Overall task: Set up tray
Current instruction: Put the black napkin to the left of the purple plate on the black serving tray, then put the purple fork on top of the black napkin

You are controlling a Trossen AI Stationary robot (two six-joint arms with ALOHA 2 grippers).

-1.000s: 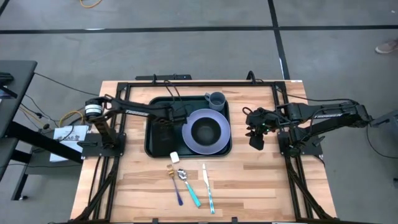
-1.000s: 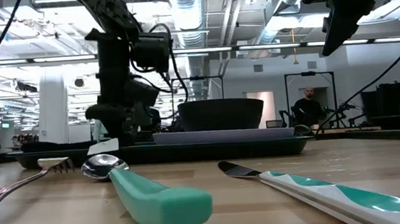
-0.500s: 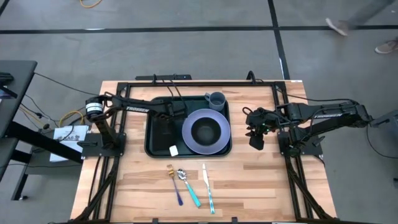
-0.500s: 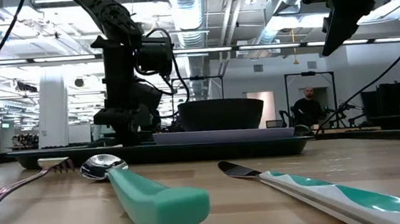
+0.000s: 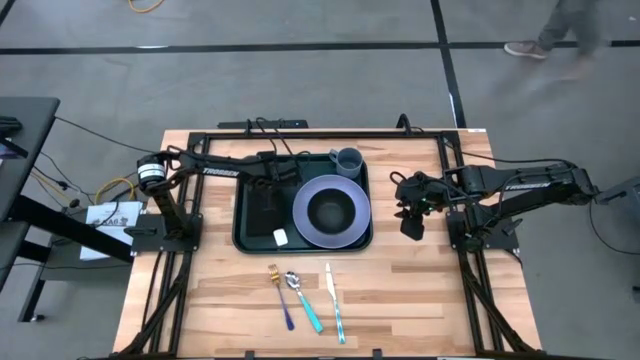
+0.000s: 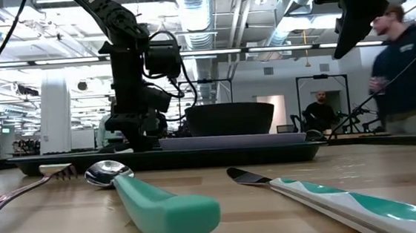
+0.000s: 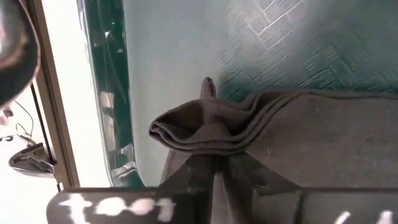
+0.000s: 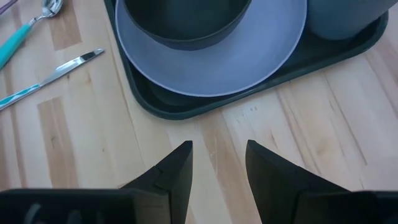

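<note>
The dark green tray point(image 5: 240, 228) sits in the middle of the wooden table point(image 5: 420, 290), toward its far edge. On its right half lies the lavender plate point(image 5: 331, 212) with a dark bowl point(image 5: 331, 211) on it, and a grey cup point(image 5: 347, 161) stands at 12 o'clock from the plate, in the tray's far right corner.

The left gripper point(image 5: 266, 184) is over the tray's left half, and the wrist view shows it pinched tight on the dark folded napkin point(image 7: 261, 134), the fabric bunched up between the fingers above the tray's textured floor. A small white piece point(image 5: 281, 237) rests on the tray near its front rim, at 7 o'clock from the plate.

Off the tray, at 6 o'clock, the cutlery lies in a row on the wood: a fork point(image 5: 281, 297), a teal-handled spoon point(image 5: 305, 301) and a teal-handled knife point(image 5: 334, 303).

The right gripper point(image 5: 412, 217) hangs above bare table at 3 o'clock from the tray, well clear of it, fingers point(image 8: 171, 174) spread apart with nothing between them.

In the low view a person point(image 6: 405, 71) in a dark top stands behind the table on the right.
</note>
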